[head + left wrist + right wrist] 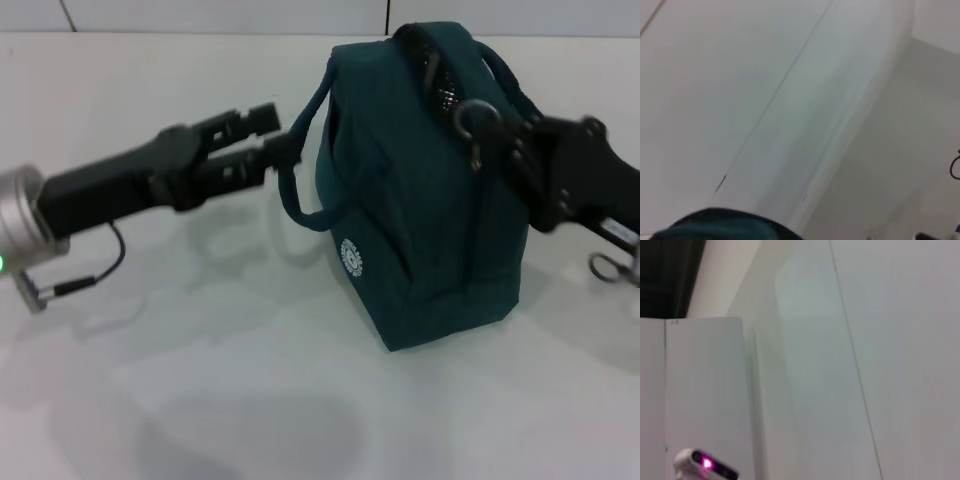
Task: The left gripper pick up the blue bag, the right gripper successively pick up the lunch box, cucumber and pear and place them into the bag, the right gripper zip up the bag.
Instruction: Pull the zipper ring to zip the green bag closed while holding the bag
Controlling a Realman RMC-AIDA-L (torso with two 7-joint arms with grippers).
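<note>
Standing on the bench [200, 400], the bag [420, 200] has the left pincer [275, 140] open at its side handle [300, 160] and the right pincer [490, 135] at its top zipper, grip unclear. To zip well, I'd judge the left should hold the bag taut while the right pulls along the zipper line.

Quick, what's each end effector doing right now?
Left end effector: open at the bag handle.
Right end effector: at the bag's top; cannot tell.

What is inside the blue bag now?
Only something dark and shiny inside the blue bag can be seen: its fabric walls hide the rest. The right hand is at its top, and the left hand is at the handle.
</note>
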